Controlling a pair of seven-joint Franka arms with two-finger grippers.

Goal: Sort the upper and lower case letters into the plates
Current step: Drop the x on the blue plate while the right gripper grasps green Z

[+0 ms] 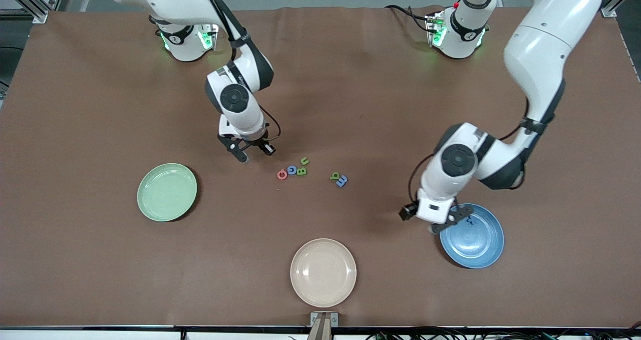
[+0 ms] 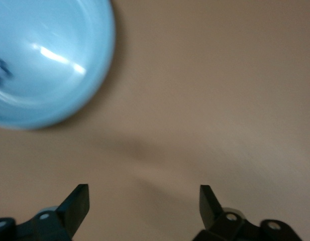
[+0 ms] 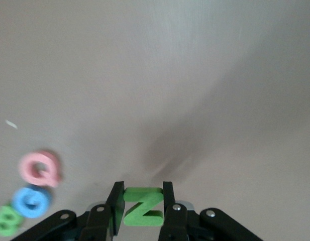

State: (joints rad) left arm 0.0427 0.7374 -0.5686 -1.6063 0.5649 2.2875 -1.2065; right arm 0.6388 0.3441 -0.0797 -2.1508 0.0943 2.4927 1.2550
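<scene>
My right gripper is shut on a green letter Z, held just above the table between the mint green plate and the letter cluster. The cluster holds a pink letter, a blue G, a green B and a small green letter. A green letter and a blue letter lie beside them. My left gripper is open and empty over the blue plate's rim. A small blue letter lies in that plate.
A beige plate sits near the table's front edge, nearer to the camera than the letters. The right wrist view shows the pink letter, blue G and green B. The left wrist view shows the blue plate.
</scene>
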